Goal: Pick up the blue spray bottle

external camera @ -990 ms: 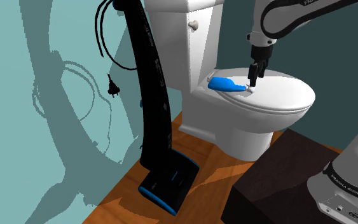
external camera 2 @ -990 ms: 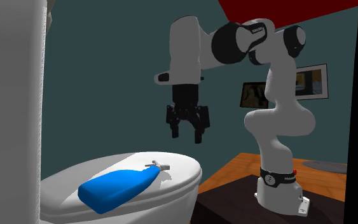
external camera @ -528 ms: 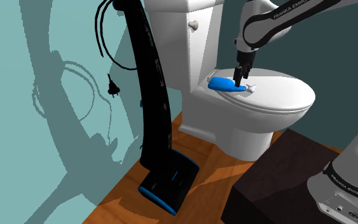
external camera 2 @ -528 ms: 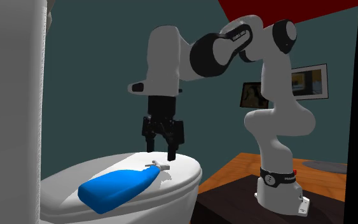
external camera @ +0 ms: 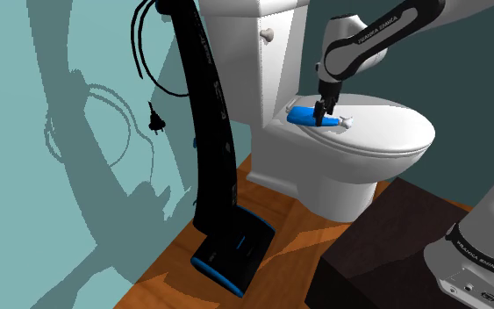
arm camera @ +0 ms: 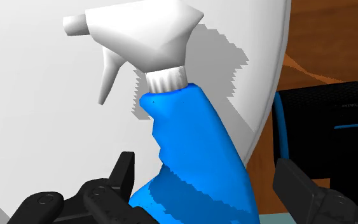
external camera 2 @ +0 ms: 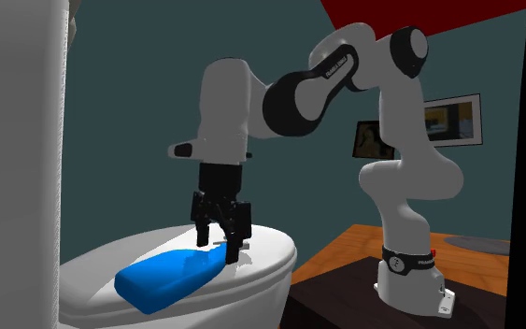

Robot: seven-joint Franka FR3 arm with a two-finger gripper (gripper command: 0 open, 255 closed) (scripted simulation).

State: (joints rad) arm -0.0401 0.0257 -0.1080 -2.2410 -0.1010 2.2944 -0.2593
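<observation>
Shoulder view: the blue spray bottle (external camera: 303, 115) lies on the closed toilet lid (external camera: 385, 132), with the gripper (external camera: 321, 116) low over it; second exterior view: the gripper (external camera 2: 217, 249) reaches nearly to the lid; wrist view: the fingers (arm camera: 123, 178) stand apart, flanking the bottle's body, not clamped; judged as the end of the approach; next, close and lift.

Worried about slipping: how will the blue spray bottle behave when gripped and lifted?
The spray bottle lies on its side on the smooth toilet lid, so a nudge may slide or roll it. Its body narrows toward the white trigger head, so the open hand, astride it there, might slip.
</observation>
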